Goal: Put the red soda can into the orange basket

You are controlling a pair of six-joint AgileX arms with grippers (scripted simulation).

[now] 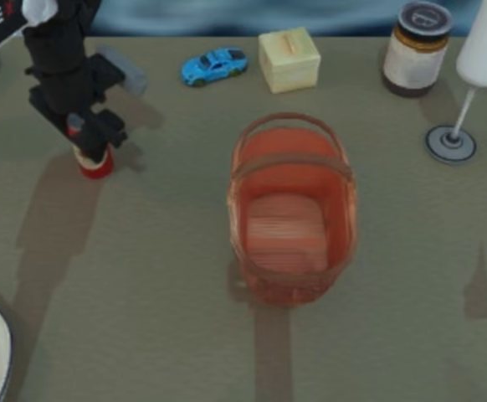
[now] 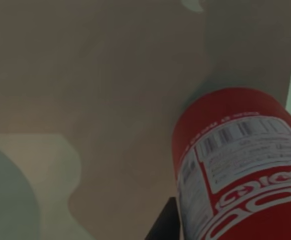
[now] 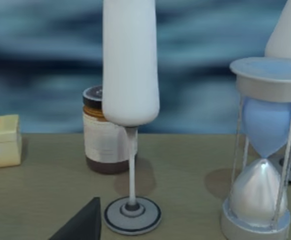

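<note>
So far only the grasp looks done: the left gripper point(image 1: 91, 144), reaching down at the table's far left, appears clamped on the red soda can point(image 1: 95, 162), which may be just off the surface. The orange basket point(image 1: 291, 276) sits empty mid-table, well apart. Carrying and dropping remain.

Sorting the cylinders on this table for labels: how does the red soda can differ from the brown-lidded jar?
The red soda can is smaller than the brown-lidded jar. The can is red with white lettering; the jar has a pale label and dark lid. The can sits under the left gripper at the table's left; the jar stands by the wine glass at the back right. Both are upright cylinders with printed labels.
</note>
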